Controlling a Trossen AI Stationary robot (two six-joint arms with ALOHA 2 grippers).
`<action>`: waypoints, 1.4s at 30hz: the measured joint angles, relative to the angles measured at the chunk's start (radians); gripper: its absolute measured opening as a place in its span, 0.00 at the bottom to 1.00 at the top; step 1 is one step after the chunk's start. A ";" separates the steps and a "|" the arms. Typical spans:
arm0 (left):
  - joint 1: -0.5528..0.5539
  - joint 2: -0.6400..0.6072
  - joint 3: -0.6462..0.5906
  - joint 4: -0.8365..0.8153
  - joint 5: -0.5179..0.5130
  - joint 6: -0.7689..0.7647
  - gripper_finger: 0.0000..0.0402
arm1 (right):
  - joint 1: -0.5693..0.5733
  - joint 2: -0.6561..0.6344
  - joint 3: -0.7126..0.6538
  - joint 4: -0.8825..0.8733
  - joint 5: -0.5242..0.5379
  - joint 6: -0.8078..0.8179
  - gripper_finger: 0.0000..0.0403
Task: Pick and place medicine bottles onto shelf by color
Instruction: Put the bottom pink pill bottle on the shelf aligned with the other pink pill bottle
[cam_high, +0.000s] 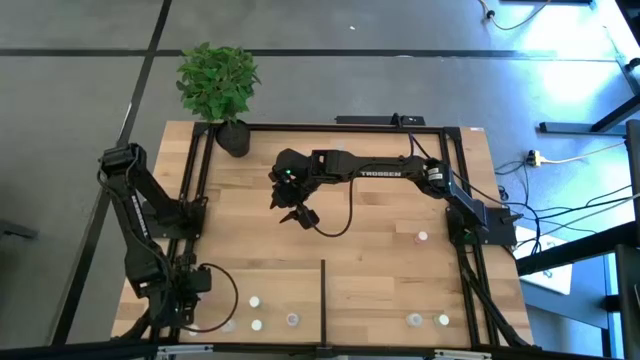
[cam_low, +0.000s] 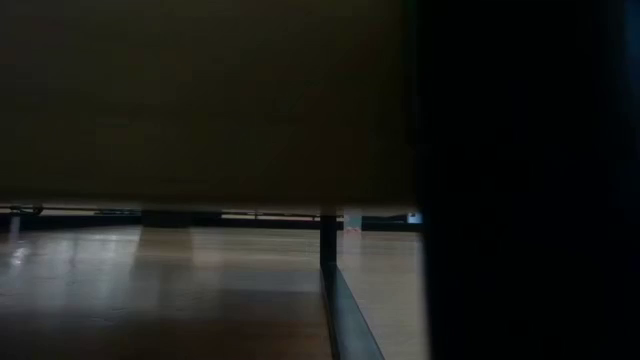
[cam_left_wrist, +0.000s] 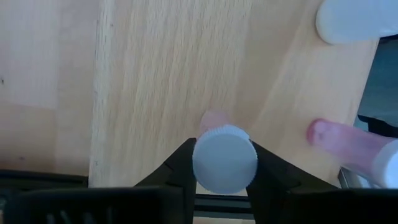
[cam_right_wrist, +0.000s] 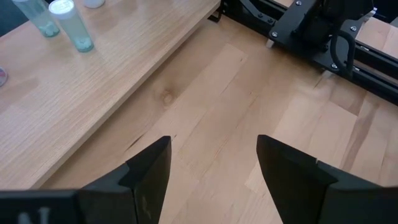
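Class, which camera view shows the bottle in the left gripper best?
The left wrist view: the white-capped bottle fills the centre between the left gripper fingers. The high view shows only that arm at the shelf's corner; low and right wrist views miss it.

Cool daylight pours in from the upper right of the overhead view, glaring blue-white off the floor (cam_high: 575, 45), while the table (cam_high: 380, 225) sits evenly lit. The table-level view is almost wholly dark, blocked by close, blurred shapes.
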 joint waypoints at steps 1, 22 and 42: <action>0.000 0.000 0.000 0.001 0.000 -0.002 0.26 | 0.000 0.000 0.000 0.000 0.000 0.000 0.59; 0.000 0.000 0.000 0.006 0.000 -0.024 0.54 | 0.000 0.000 0.000 0.000 0.000 0.000 0.59; 0.000 -0.178 0.000 0.026 -0.001 -0.027 0.58 | 0.000 0.000 0.000 0.000 0.000 0.000 0.59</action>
